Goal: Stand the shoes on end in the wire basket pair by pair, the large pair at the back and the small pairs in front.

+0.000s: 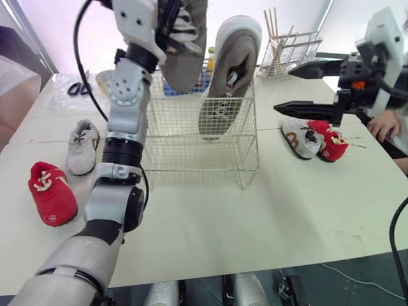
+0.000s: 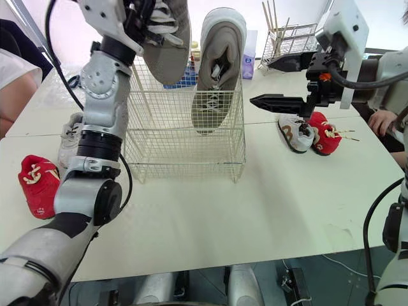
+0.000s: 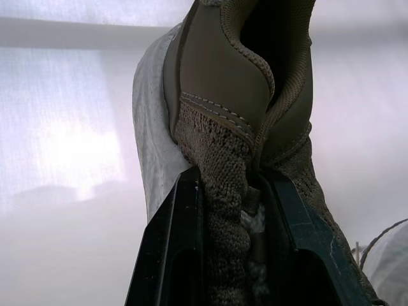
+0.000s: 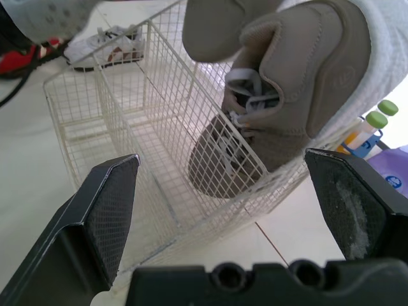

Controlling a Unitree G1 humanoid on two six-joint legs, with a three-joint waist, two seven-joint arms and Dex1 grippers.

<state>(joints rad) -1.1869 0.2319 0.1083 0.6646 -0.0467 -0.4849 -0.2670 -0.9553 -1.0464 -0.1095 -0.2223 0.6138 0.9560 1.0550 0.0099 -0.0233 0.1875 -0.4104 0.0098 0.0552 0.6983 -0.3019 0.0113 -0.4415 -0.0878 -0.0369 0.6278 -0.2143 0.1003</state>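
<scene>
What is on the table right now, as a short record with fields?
wire basket: holds standing large shoe, toe down, robot's right side
left pincer: shut on held large shoe, above the wire basket
right pincer: open, empty
left of basket: red small shoe, white small shoe
right of basket: white-brown small shoe, second red small shoe

Looks like a robot test lab, plain white worktops [image 1: 255, 217] pushed together, a person's sleeve [image 1: 13, 89] at one edge, a hand [image 1: 381, 125] at the other, scissors [image 1: 79, 88], rack [image 1: 294, 51]
</scene>
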